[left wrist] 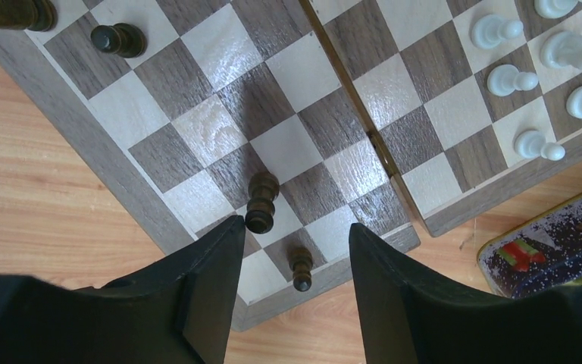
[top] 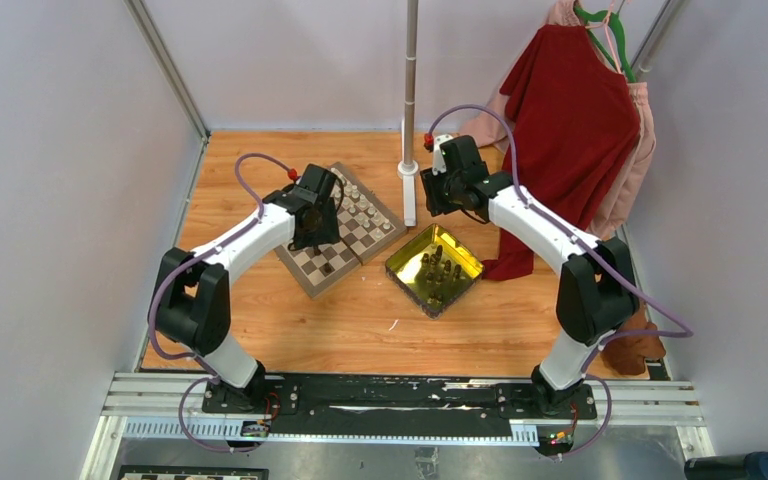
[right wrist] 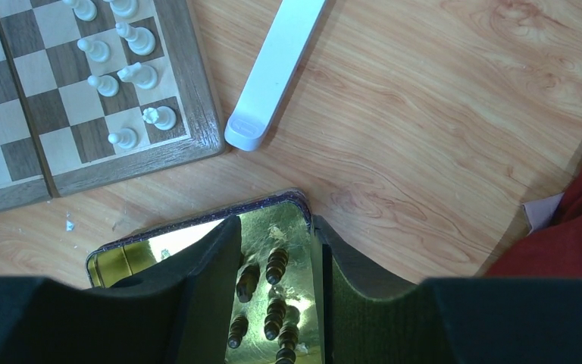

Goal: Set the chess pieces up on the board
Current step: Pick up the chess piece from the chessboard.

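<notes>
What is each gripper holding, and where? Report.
Nothing held. Left gripper open over dark pieces standing on the board; right gripper open above the yellow tray.

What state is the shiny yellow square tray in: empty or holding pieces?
Holding pieces: several dark brown chess pieces lie in the tray, clear in the right wrist view.

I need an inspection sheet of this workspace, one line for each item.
Surface: wooden table.
Job's things: white pieces on the far half of the board; few dark pieces on it, more in the yellow tray.
Clutter: white pole foot beside the board.
Grippers: left gripper, jaws open, over the board; right gripper, jaws open, above the tray's rim.
Cables: purple cables along both arms.
Surroundings: red garment hanging at right.
</notes>
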Robot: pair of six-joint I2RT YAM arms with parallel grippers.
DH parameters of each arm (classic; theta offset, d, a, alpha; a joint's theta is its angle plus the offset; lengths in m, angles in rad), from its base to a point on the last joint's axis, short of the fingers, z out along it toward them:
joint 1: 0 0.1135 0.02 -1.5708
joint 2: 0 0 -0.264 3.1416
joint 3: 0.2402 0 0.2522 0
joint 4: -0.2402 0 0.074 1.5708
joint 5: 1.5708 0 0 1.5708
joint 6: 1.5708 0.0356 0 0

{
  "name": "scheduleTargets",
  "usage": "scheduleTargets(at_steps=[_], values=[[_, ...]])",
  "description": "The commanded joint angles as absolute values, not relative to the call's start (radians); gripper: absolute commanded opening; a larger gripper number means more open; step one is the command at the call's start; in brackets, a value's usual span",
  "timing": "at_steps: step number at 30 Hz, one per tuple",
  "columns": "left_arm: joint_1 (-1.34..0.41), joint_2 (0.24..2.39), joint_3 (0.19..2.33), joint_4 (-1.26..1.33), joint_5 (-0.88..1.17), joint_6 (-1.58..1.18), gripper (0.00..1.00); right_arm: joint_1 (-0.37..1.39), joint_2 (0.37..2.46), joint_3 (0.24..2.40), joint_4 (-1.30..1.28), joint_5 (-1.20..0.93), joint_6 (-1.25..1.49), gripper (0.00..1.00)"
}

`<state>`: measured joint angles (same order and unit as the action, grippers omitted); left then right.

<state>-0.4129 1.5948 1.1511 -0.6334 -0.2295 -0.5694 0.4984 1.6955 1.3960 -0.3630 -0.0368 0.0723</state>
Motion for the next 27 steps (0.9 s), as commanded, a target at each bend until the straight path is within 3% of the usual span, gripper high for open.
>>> scheduleTargets(at_steps=[1, 14, 20, 27], values=[[-0.397, 1.613, 1.191, -0.623, -0.234, -0.572, 0.58, 0.478, 1.717, 1.416, -0.357, -0.059, 0.073, 0.43], [-0.364, 1.642, 1.203, -0.626, -0.245, -0.545, 0.54, 0.469, 1.753, 1.431, -0.357, -0.074, 0.078, 0.43], [-0.356, 1.653, 1.202, -0.627, -0.236, -0.534, 0.39, 0.466, 1.764, 1.432, -0.360, -0.074, 0.080, 0.42], [-0.347, 1.660, 1.201, -0.632, -0.236, -0.529, 0.36, 0.465, 1.776, 1.440, -0.361, -0.076, 0.084, 0.42]])
